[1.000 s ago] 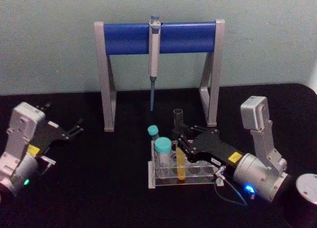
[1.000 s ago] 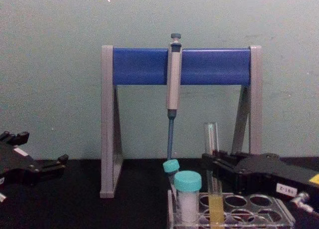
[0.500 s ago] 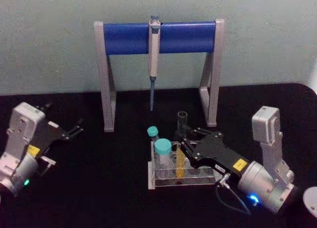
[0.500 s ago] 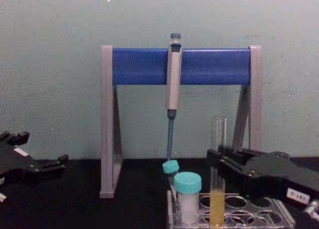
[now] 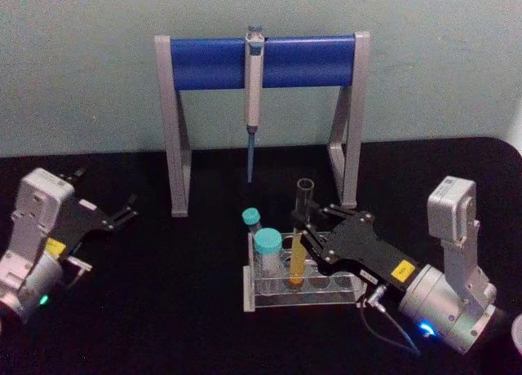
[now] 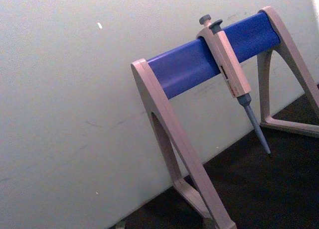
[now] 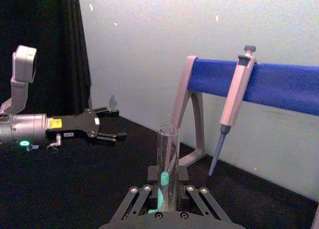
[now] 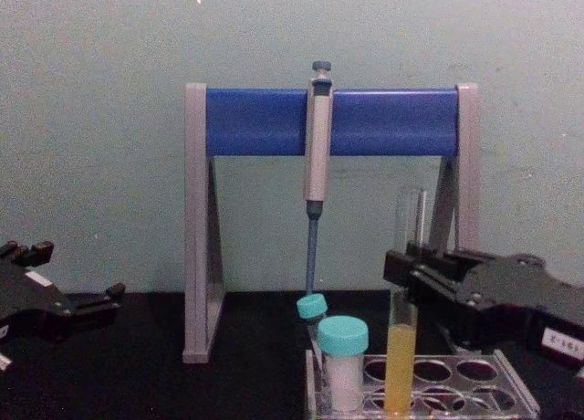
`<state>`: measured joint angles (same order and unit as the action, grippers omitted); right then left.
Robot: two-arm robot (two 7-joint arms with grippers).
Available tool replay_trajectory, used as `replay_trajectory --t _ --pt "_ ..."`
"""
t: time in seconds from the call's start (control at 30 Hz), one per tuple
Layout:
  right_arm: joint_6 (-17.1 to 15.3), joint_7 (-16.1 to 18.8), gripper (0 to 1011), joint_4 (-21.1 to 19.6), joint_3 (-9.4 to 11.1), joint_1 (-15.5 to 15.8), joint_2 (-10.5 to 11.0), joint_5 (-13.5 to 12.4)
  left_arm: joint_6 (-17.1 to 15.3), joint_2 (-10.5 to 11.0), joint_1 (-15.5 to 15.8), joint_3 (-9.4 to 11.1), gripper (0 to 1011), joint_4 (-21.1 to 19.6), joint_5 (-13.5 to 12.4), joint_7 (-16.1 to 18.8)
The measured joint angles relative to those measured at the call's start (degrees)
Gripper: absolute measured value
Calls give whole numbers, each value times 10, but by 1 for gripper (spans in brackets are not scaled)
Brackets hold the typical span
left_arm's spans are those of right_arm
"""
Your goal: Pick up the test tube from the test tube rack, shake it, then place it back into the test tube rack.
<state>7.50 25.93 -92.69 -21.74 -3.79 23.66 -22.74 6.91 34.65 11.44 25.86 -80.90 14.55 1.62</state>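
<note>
Head view: the tube (image 5: 304,202) stands with its lower end in the rack (image 5: 326,290), near the rack's middle, its top leaning a little toward 1 o'clock. Yellow liquid fills its lower part. The right gripper (image 5: 303,233) comes in from 4 o'clock and is closed on the tube just above the liquid. In the chest view the gripper (image 8: 408,272) clamps the tube (image 8: 401,347) above the rack (image 8: 474,385), and the open rim stands clear above the fingers.

At 9 o'clock of the tube, in the rack, is a teal-capped vial (image 5: 267,246), with a small capped tube (image 5: 251,218) at the vial's 11 o'clock. At 12 o'clock of the rack is the stand (image 5: 204,63) with a pipette (image 5: 254,90) hanging from it.

The left gripper (image 5: 122,213) hangs still above the counter (image 5: 179,310) at 9 o'clock, well apart from the rack, fingers apart and holding nothing.
</note>
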Motion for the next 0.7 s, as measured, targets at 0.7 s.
replay_trajectory --t 0.7 --pt "-1 -15 229 -14 26 -37 -11 5 0 0 0 0 1001 0 0 0"
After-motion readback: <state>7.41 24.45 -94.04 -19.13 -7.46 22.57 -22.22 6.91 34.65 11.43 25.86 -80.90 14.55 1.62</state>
